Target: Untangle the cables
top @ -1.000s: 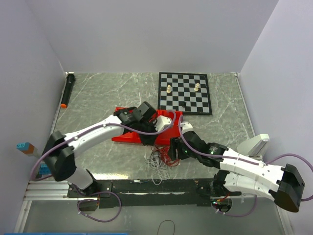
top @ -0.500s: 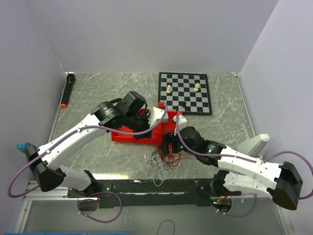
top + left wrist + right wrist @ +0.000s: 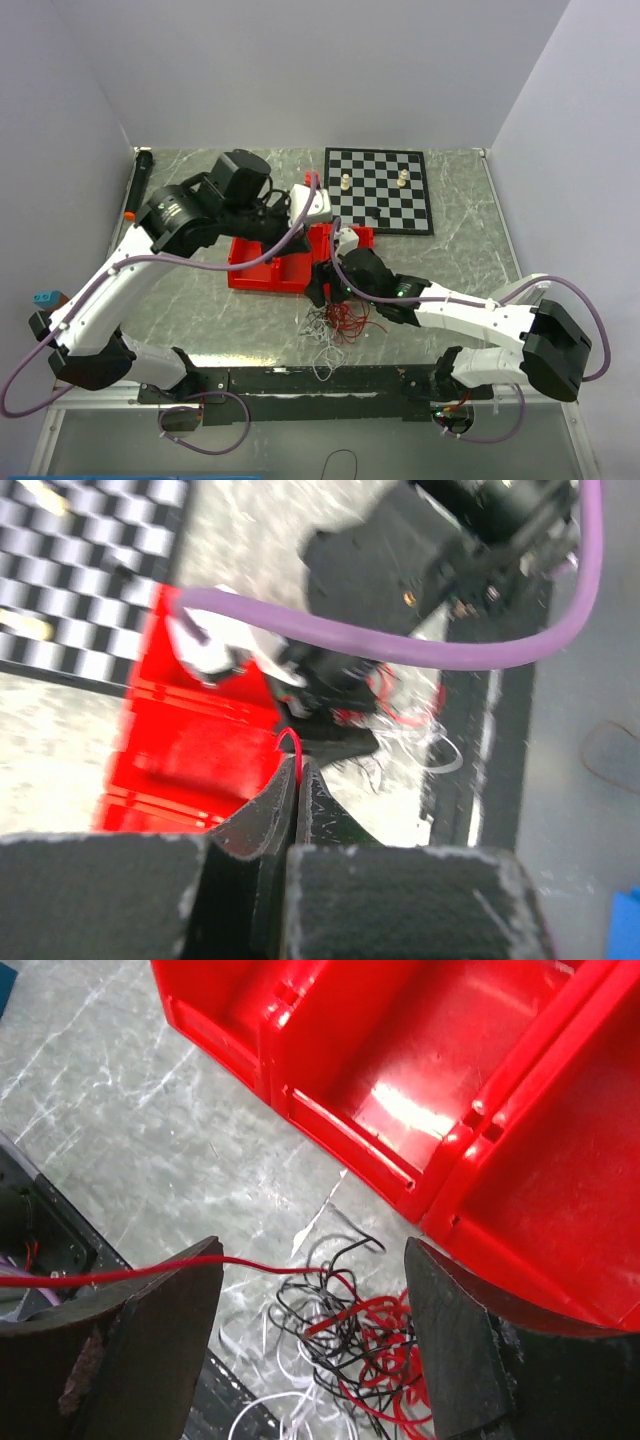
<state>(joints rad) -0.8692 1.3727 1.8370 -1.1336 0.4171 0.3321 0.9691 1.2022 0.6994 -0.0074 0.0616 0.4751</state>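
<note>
The cables (image 3: 335, 320) lie as a fist-sized tangle of thin red, black and white wires on the marble table just in front of the red bins (image 3: 262, 272). My left gripper (image 3: 297, 767) is raised above the bins and shut on one red wire (image 3: 290, 742). That red wire (image 3: 150, 1272) runs taut from the tangle (image 3: 375, 1355) away to the left. My right gripper (image 3: 312, 1250) hovers low over the bunch, open, with the wires showing between its fingers (image 3: 160, 1330). In the top view the right gripper (image 3: 322, 288) is at the bins' front edge.
A chessboard (image 3: 378, 190) with two pale pieces (image 3: 345, 183) lies behind the bins. A black stick with an orange tip (image 3: 133, 190) lies at the far left wall. The black front rail (image 3: 300, 380) runs just in front of the tangle. Grey walls enclose three sides.
My left arm has risen, drawing the red wire out. The right arm has slid left and now sits over the tangle with its jaws wide.
</note>
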